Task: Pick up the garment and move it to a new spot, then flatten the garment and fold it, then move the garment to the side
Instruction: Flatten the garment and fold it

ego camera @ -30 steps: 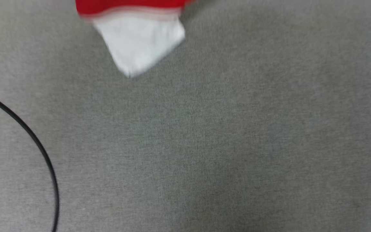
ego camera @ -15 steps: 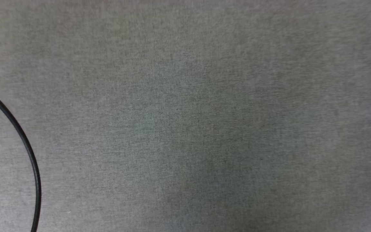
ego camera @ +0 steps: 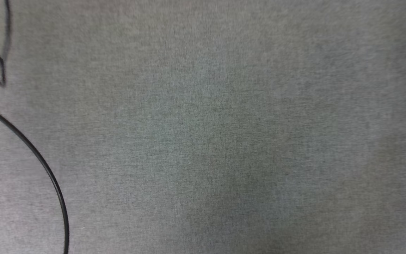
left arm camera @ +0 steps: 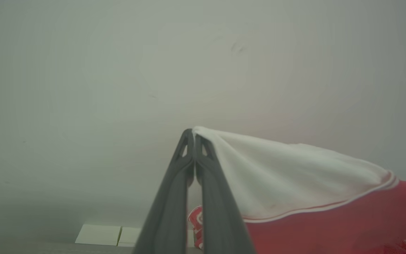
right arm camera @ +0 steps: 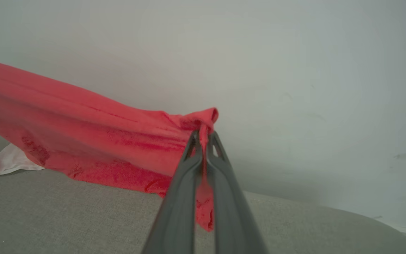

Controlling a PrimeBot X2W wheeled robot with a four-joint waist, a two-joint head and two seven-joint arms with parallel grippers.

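grip: left gripper (left arm camera: 193, 137) and right gripper (right arm camera: 204, 138) both pinch garment (right arm camera: 83, 134) | place: slung between them over surface (right arm camera: 83, 218) | risk: thin holds (just fabric edges) may slip, dropping it

Left claw (left arm camera: 193, 133), right claw (right arm camera: 204, 135): 2 slim dark-grey fingers (left arm camera: 167, 204), triangular tip holes.

Head camera: faces steeply down, close over grey fabric surface (ego camera: 224, 141); black cable (ego camera: 44, 165) at left edge. Left wrist camera: low, looks along left hand (left arm camera: 193, 131) at pale wall (left arm camera: 118, 70). Right wrist camera: along right hand (right arm camera: 204, 133), same wall. Both wrist views share the garment (left arm camera: 294, 169).
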